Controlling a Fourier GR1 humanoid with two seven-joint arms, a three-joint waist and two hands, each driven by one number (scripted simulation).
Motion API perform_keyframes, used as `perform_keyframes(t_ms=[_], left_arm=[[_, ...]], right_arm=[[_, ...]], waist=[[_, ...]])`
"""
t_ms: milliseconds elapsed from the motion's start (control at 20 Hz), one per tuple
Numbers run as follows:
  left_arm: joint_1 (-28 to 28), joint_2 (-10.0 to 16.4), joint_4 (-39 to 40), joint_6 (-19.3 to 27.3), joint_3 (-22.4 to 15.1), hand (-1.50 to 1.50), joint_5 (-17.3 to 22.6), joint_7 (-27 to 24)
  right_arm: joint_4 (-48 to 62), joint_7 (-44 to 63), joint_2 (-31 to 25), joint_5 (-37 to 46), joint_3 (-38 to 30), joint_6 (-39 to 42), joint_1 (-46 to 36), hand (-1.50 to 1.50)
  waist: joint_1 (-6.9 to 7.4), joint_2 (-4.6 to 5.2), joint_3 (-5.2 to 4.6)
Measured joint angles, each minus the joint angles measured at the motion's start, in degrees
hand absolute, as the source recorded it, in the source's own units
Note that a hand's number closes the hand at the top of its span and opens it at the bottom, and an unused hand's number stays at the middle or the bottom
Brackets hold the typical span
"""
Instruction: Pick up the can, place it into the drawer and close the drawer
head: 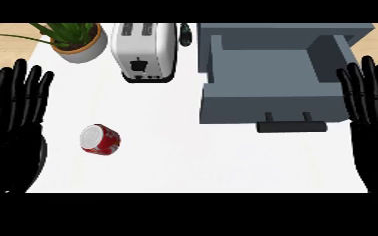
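Currently the can (100,140) stands upright on the white bench (199,165), front-left, with nothing touching it. Its silver end faces upward. The long axis is vertical, with the red body showing to the right of that end.

Left hand (21,125): at the view's left edge, resting, fingers (33,87) straight, spread and pointing up, holding nothing. The can sits just right of its palm, near but apart.

Right hand (363,115): at the right edge, same pose, fingers straight and empty. It is beside the drawer (266,111) and well apart from the can.

The drawer stands pulled open, handle (291,126) toward the robot. The toaster (145,50) and potted plant (77,42) stand at the back-left, away from the can.

Judgement: the pick has not begun. The left hand is nearer, so its reach would go rightward. Its fingers would need to close across the can's round side, which probably means turning the wrist. A nudge could tip the can over.
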Motion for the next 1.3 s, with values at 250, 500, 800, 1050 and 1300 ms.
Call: perform_keyframes(t_ms=[250,500,800,1050,1300], left_arm=[[-0.1,-1.3,0.6,-0.9,-2.4,-1.5,-0.5,-1.4],[4.9,-2.2,0.9,1.1,-5.4,-1.5,-4.0,7.3],[7.0,-3.2,-3.8,3.5,-8.3,-1.5,-7.8,17.9],[8.5,-4.1,-6.7,4.2,-9.8,-1.5,-9.3,22.0],[11.3,-4.4,-8.5,4.1,-8.4,-1.5,-7.9,22.1]], right_arm=[[1.7,-1.3,0.9,0.8,-0.5,-0.5,-0.1,-1.5],[2.5,6.3,1.9,0.8,-0.9,-2.4,3.0,-1.5],[-0.5,12.9,1.7,0.1,-1.5,-2.3,6.2,-1.5],[-0.1,10.7,2.0,-1.0,-2.9,-0.7,9.5,-1.5],[0.6,8.7,2.2,-1.7,-4.4,1.1,11.2,-1.5]], waist=[[0.66,-1.34,0.87],[0.81,-1.71,1.16],[0.86,-1.91,1.23],[0.9,-1.93,1.23],[0.95,-1.94,1.22]])
